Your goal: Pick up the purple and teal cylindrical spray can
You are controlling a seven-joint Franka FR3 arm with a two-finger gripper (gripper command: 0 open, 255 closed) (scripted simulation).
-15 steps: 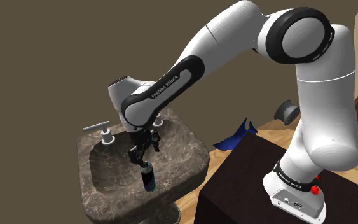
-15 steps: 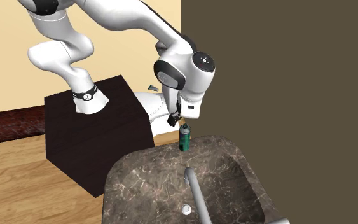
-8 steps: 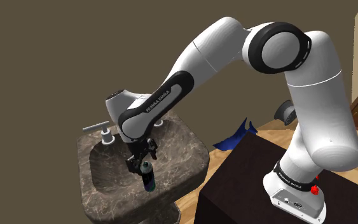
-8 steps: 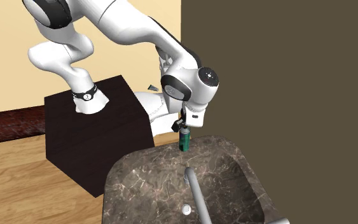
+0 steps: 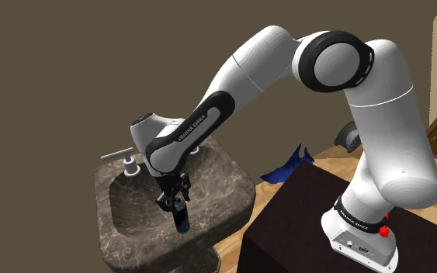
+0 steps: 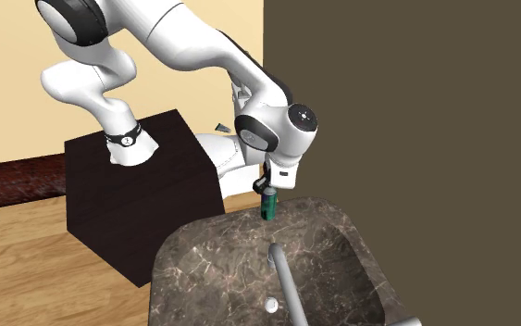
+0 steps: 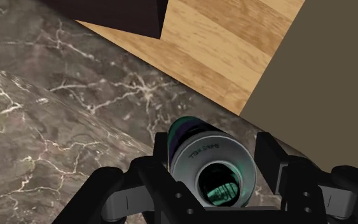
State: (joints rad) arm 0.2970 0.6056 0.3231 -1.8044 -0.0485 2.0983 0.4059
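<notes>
Wrist view has the gripper (image 7: 213,151) poised over the can (image 7: 199,137), upright on the sink (image 7: 56,121) rim nearest the stand (image 7: 114,16), jaws apart and straddling its top so that closing should clamp it.

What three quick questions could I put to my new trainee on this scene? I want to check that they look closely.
1. True or false: the spray can lies on its side in the sink.
2. Where is the hand? A) over the tap B) around the can's top C) on the floor
3. What does the arm stand on?
Key: 1. False; it stands upright at the sink's edge. 2. B. 3. A dark box.
</notes>
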